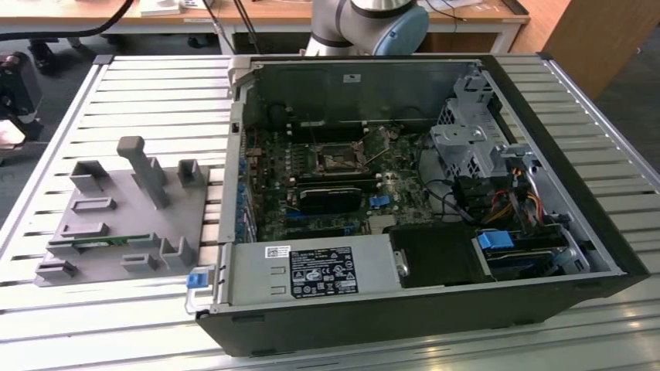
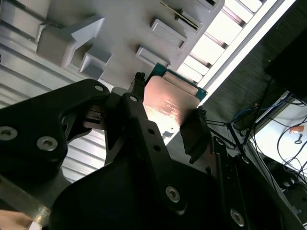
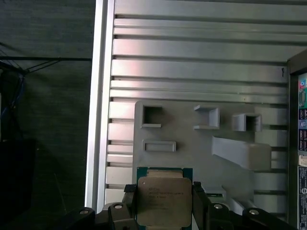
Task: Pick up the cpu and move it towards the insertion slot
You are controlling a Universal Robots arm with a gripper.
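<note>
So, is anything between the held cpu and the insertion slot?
The claw clamps the silvery square cpu over the grey plastic fixture. The computer case's side wall rises between that fixture and the square metal-framed socket; the socket looks uncovered.

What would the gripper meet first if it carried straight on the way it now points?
Probably the grey fixture plate, which lies right beyond the cpu held in the gripper in the first wrist view; the gap is unclear.

Black claw (image 2: 169,99) with silver screws (image 2: 47,143) on a grey arm (image 1: 345,27) with blue cap (image 1: 404,37).
</note>
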